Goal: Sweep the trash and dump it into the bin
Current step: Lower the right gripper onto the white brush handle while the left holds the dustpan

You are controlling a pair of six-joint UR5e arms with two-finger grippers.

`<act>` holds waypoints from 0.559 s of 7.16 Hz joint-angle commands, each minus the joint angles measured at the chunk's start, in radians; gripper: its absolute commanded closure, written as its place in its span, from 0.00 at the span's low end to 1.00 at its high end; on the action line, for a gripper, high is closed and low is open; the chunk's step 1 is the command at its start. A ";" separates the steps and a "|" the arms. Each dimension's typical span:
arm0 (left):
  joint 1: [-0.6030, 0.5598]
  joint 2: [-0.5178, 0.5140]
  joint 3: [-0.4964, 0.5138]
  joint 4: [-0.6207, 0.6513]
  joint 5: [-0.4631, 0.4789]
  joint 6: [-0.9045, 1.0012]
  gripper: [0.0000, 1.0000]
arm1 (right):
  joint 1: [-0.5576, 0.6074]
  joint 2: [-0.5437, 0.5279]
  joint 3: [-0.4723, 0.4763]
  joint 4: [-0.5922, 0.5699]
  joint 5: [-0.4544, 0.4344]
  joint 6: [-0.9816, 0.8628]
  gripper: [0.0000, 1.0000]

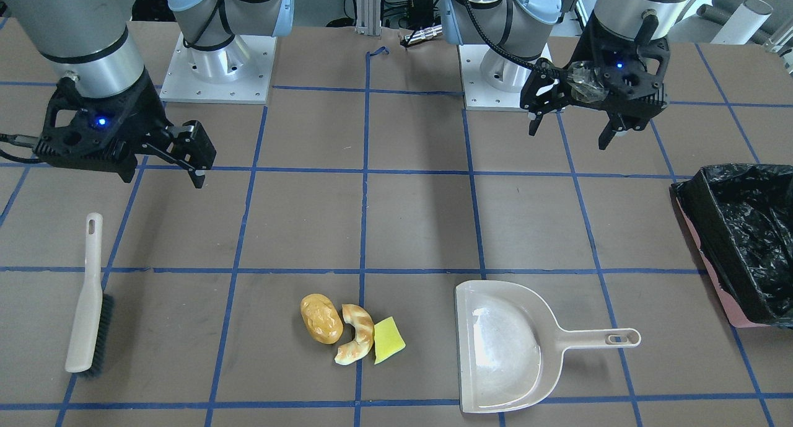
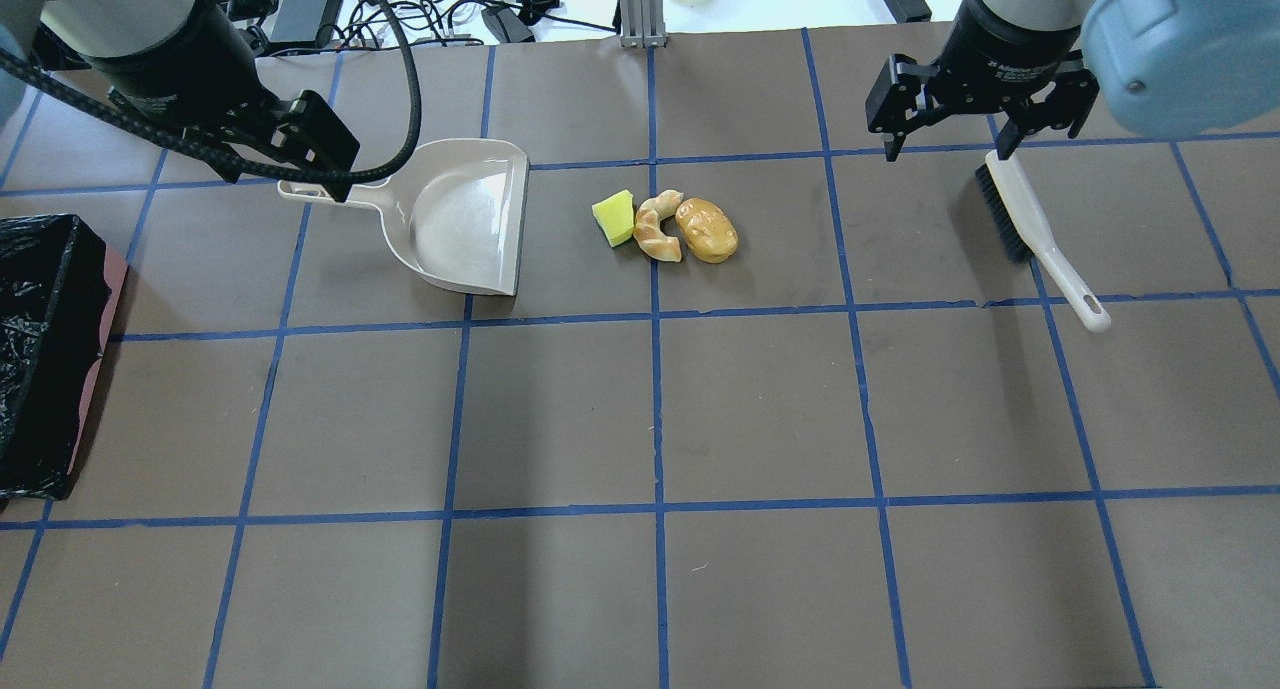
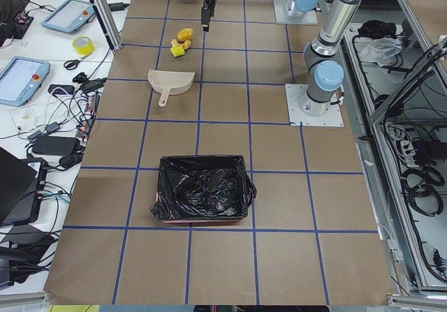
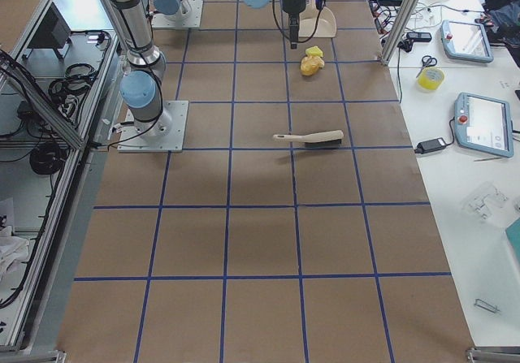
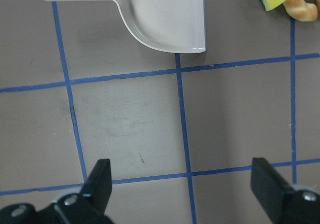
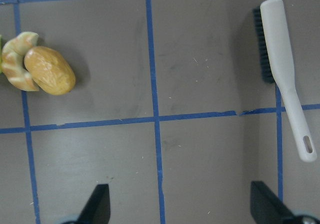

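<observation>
step: grasp tools | right hand [image 2: 945, 153] spread, empty: take brush [image 2: 1035, 231] handle, frame right | left hand [image 5: 183, 184] spread: dustpan [image 5: 165, 13] handle, upper left

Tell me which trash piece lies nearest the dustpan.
The yellow sponge: it ends the row on the dustpan side; the pastry and roll lie beyond.

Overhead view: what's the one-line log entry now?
left claw open | right claw open | brush, dustpan lying free | trash beside dustpan, unswept
</observation>
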 commanded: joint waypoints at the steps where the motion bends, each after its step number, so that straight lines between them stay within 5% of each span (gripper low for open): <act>1: 0.040 -0.076 -0.005 0.086 0.004 0.357 0.00 | -0.115 0.078 0.074 -0.026 -0.002 -0.185 0.00; 4: 0.096 -0.213 0.015 0.117 0.010 0.944 0.00 | -0.261 0.180 0.217 -0.285 -0.045 -0.506 0.00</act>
